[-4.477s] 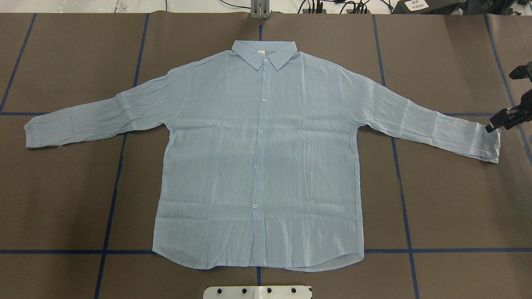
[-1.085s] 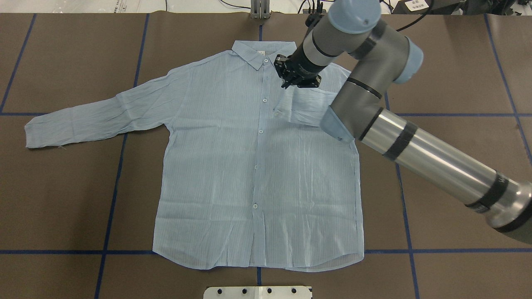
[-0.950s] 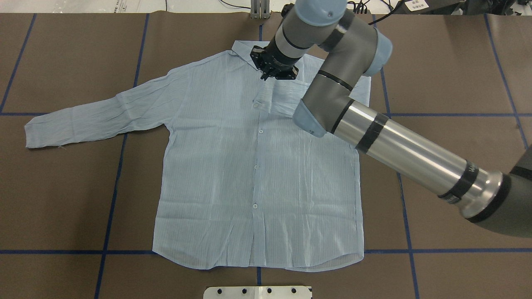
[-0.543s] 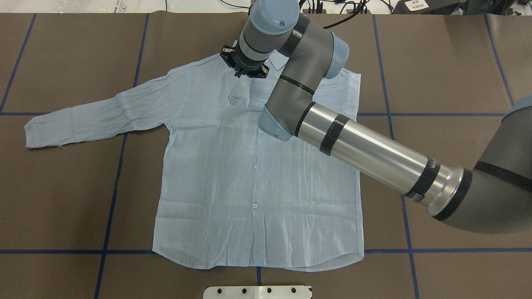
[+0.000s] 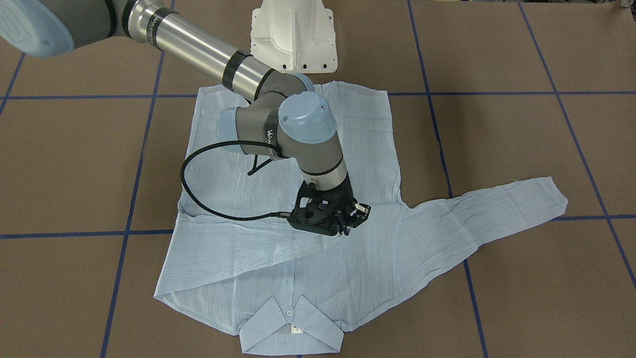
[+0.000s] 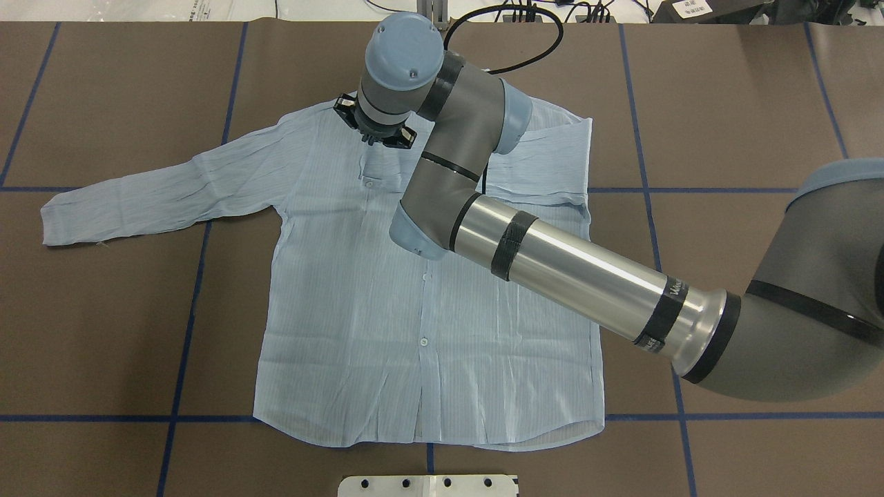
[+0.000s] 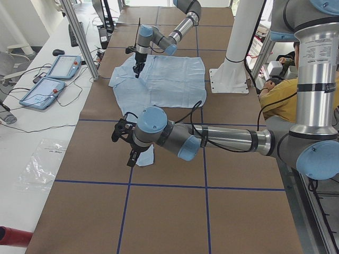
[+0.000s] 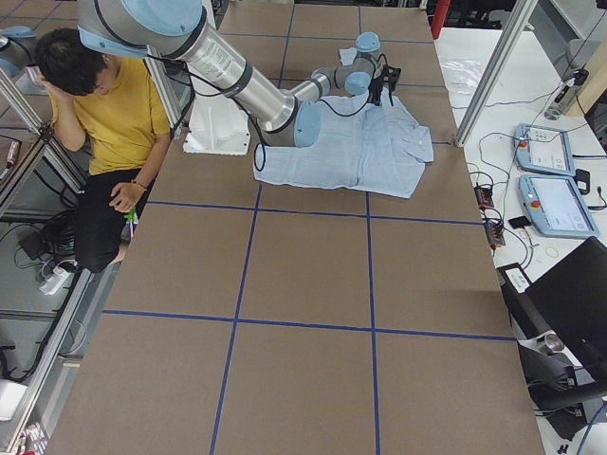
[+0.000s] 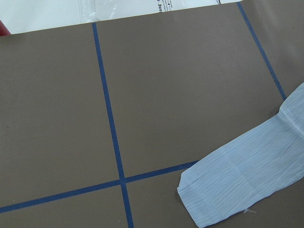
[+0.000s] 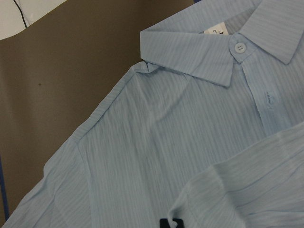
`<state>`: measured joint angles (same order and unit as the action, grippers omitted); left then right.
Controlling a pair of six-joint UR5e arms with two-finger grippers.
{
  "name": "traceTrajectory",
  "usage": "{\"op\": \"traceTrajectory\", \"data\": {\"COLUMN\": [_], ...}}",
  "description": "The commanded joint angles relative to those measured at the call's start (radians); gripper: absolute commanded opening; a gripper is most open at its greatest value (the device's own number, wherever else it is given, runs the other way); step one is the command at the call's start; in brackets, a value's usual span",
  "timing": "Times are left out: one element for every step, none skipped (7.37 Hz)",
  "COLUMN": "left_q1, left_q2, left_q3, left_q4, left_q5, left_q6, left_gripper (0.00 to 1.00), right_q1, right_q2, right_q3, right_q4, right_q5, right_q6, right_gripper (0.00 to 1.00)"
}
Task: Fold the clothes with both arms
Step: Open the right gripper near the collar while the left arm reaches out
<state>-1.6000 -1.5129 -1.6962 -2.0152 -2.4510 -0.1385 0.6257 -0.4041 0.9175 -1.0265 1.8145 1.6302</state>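
Above the black, skeletal right gripper [image 5: 354, 219], the right arm [image 6: 580, 266] shows grey joints with light-blue caps, a silver tube with white-lettered black bands, and a looping black cable [image 5: 182, 176].

Shirt [image 6: 414, 324] collar: hidden under right arm [image 6: 573, 269] in overhead view.
Left end effector [image 7: 125, 146] jaws: too small to tell.

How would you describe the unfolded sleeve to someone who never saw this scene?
Find the light-blue shirt spread on the brown table. One sleeve lies flat on the table towards the robot's left; unlike it, the other sleeve crosses the chest, held by the right gripper.
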Motion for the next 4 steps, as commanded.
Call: {"op": "traceTrajectory", "data": {"left_q1": [0.043,0.101,0.129,0.165], "left_q2": [-0.004,-0.021,-0.023,-0.039], "left_q3": [0.044,0.071,0.139,0.230], "left_q4": [-0.008,-0.048,-0.154,-0.257], "left_q5": [0.004,0.012,0.013,0.013], "left_q6": [-0.057,-0.147,-0.212,-0.249], "left_gripper": [0.99,0.99,0.99,0.99], "right_q1": [-0.030,-0.043,-0.044,-0.044], "right_q2": [0.043,0.056,0.056,0.032], "right_q3": [-0.003,-0.003,0.010,0.044], "right_q4": [0.000,-0.001,-0.007,-0.010], "right_q5": [-0.029,-0.047,-0.049,-0.046], "right_q6": [0.026,0.043,0.054,0.050], "right_gripper": [1.00,1.00,1.00,1.00]}}
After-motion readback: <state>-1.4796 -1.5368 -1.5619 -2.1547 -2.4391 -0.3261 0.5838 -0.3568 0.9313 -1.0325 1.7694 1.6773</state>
